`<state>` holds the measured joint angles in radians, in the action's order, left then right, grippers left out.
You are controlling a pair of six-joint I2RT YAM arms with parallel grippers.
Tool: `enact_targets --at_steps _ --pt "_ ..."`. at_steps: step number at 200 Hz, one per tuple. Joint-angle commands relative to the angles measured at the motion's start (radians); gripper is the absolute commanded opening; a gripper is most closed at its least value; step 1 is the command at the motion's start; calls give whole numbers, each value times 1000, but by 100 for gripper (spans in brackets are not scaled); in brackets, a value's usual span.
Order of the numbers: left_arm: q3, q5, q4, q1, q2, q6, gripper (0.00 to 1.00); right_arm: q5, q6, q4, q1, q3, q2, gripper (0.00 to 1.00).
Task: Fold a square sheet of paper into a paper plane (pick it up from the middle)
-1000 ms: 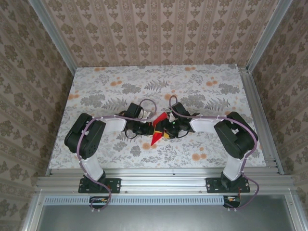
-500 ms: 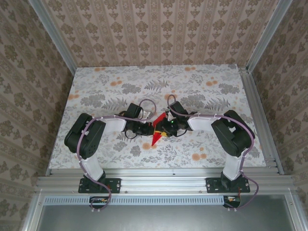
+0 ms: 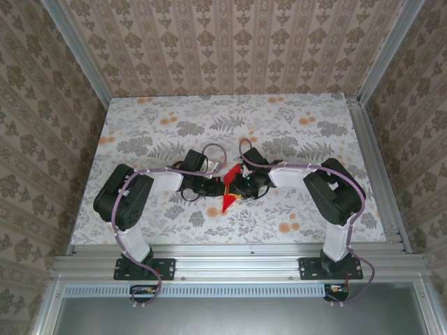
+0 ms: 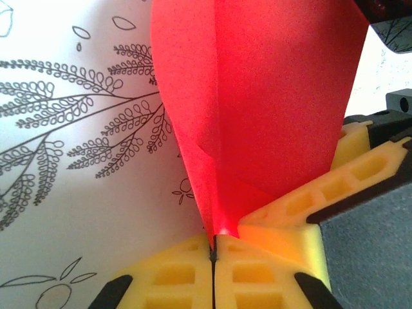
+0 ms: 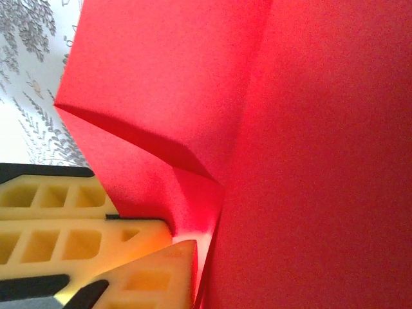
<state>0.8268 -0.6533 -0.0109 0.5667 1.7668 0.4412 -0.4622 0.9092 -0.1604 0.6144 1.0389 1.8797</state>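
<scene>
**Fingers clamp a near-finished plane**

Pads of the left gripper are pressed tight together, and the plane's red layers run straight into the seam between them. On the right gripper one finger shows, flat against the paper where it dives in. Its partner lies behind the sheet, so that grip looks to be still closing on the plane, though this is a judgement.

From above, the plane sits between the two grippers near the middle of the worktop, its point aimed at the near edge. Whether it rests on the surface or hangs just above it, I cannot tell.

Most of the folding looks done. The sheet is already a narrow, pointed dart with a centre crease and overlapping flaps. What remains is probably sharpening a last crease or spreading the wings, then letting go.

The paper is thin, matte and bright red. Its folds are crisp, and one outer edge bows slightly instead of lying flat. The fingers are yellow, plastic-looking blocks with square cut-out cells. The worktop carries a pale floral print.
</scene>
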Motion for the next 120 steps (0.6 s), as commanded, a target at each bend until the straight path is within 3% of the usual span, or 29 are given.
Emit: enact_targets --at_steps 1,37,70,120 --pt "-13 -29 6 -10 -31 17 11 40 -33 -64 8 33 17 18" --pt "-13 -29 -12 -13 -76 19 21 92 -91 -156 8 59 -14 10" --pt "-2 3 -96 -17 -179 -3 31 189 -241 -364 8 144 -39 5" --pt "-10 147 -288 -48 -356 -92 41 307 -463 -669 14 291 21 5"
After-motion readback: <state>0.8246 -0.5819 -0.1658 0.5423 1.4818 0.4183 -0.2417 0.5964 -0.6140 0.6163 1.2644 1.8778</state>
